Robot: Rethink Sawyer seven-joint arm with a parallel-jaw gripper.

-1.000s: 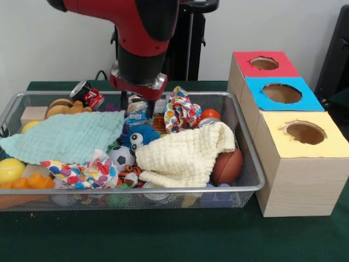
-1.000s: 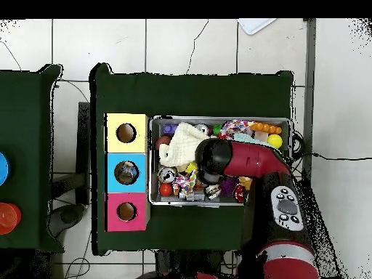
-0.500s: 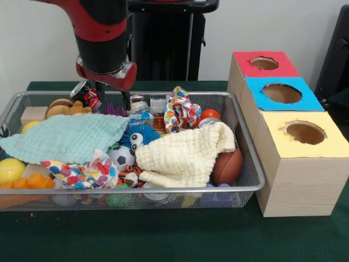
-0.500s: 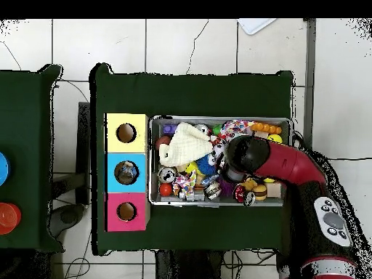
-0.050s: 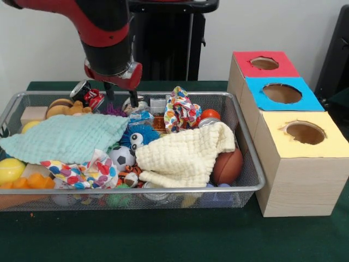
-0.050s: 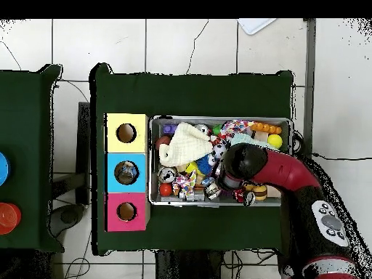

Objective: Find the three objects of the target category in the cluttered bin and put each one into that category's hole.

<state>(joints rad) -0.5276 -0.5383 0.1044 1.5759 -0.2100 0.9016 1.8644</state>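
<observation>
My gripper [image 5: 121, 99] hangs over the back of the wire bin [image 5: 248, 158], open, its two dark fingers [image 5: 133, 103] apart with nothing between them. It hovers just above a small can and purple toy beside a mint cloth [image 5: 68, 136]. From overhead, the red arm [image 6: 251, 163] hides the gripper. In the bin lie a soccer ball [image 5: 121, 156], a brown football [image 5: 227, 165], a red ball [image 5: 209, 114], a yellow ball [image 5: 11, 169], a blue fuzzy toy [image 5: 139, 136] and a cream cloth [image 5: 185, 153]. The wooden box has a red hole [image 5: 264, 63], a blue hole [image 5: 282, 93] and a yellow hole [image 5: 305, 132].
A red and silver can [image 5: 87, 93] leans on the bin's back rim, left of the gripper. A patterned cloth [image 5: 180, 112] stands up right of it, another [image 5: 82, 169] lies at the front. The hole box [image 6: 126, 172] stands close against the bin's side.
The arm swung from the bin's middle toward the left in the front view, then moved slightly higher and rightward. Nothing in the bin moved and the gripper holds nothing.
</observation>
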